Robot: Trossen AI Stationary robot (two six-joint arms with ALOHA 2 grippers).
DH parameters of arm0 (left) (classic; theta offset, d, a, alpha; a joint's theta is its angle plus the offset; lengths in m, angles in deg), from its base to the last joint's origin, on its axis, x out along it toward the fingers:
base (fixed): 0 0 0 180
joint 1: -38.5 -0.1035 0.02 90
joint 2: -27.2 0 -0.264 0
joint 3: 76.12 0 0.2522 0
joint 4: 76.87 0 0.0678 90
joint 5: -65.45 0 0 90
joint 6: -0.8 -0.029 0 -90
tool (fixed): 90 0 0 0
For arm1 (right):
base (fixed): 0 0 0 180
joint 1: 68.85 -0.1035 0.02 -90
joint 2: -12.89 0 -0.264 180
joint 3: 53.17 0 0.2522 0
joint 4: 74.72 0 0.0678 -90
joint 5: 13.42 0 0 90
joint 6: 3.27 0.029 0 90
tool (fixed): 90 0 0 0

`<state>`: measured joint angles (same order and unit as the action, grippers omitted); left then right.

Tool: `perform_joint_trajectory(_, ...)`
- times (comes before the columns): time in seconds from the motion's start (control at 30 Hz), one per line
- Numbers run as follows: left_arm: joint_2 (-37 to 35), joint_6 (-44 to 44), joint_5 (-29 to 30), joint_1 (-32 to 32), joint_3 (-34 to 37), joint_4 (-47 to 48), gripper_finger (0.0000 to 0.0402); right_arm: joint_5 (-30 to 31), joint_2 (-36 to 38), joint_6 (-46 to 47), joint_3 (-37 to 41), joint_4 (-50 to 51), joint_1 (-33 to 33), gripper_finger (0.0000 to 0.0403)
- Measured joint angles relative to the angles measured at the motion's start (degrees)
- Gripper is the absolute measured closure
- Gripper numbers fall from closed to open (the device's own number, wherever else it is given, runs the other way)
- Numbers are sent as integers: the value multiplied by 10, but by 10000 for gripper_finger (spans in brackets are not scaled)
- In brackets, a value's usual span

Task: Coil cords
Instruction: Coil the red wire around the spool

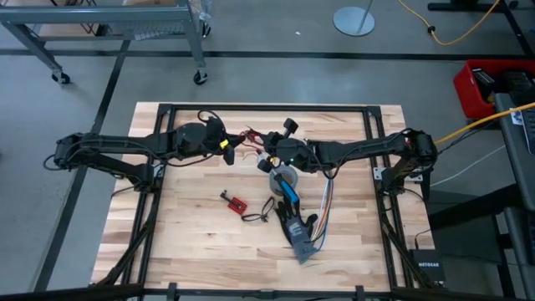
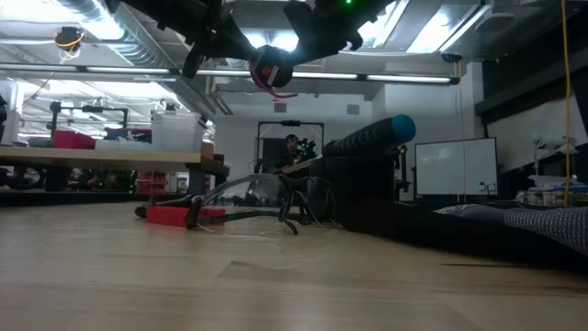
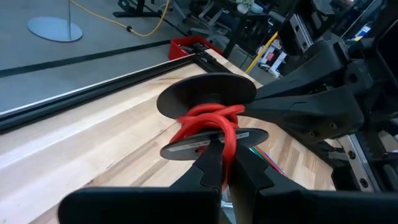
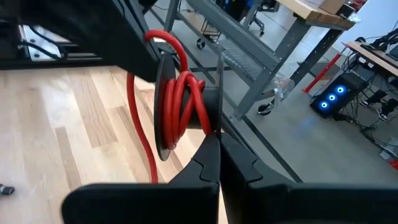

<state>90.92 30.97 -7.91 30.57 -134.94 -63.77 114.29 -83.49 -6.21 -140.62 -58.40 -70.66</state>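
Above the wooden table [image 1: 192, 217], toward twelve o'clock, the left gripper [image 3: 225, 163] pinches a red cord [image 3: 208, 119] wound on a black spool [image 3: 208, 96]. At three o'clock of it, the right gripper [image 4: 219, 144] clamps the spool.

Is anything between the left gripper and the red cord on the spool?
Nothing visible. The left gripper is shut on the red cord at the spool, which the right gripper holds above the table.
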Motion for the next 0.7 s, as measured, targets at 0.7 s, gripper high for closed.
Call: perform_joint_trajectory(0.7,0,-19,-1,0,0,-2,398,-5,0,-4,-2,-26,0,403)
